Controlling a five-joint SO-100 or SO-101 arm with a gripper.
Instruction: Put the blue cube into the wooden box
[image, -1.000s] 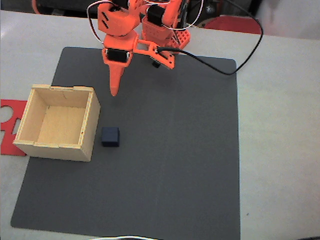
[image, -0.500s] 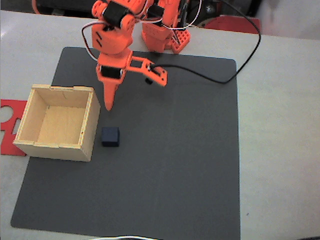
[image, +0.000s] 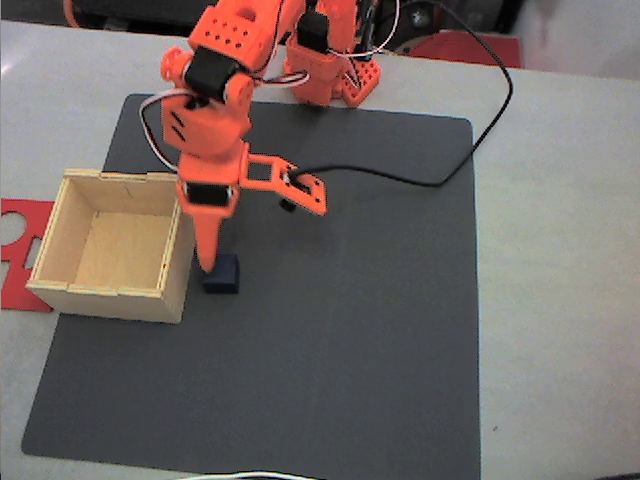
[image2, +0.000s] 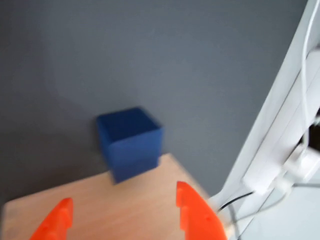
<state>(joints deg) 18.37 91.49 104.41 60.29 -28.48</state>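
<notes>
Orange end effector (image: 210, 266) points down over dark grey mat (image: 350, 330), tip right above blue cube (image: 222, 276), just off right wall of wooden box (image: 112, 245). Wrist view: fingers (image2: 192, 212) spread apart, nothing between them, blue cube (image2: 130, 142) beyond tips, box wall pale below. Cube sits on mat, just beside box, outside it. Red cut-out sheet (image: 14, 245) lies on tabletop (image: 560, 300) left of box. Black cable (image: 480, 130) loops across mat's far corner.

We see a pale table (image: 560, 250) carrying a dark mat (image: 350, 330); left of the mat lies a flat red sheet (image: 18, 250), behind it the arm's orange base (image: 335, 75)
</notes>
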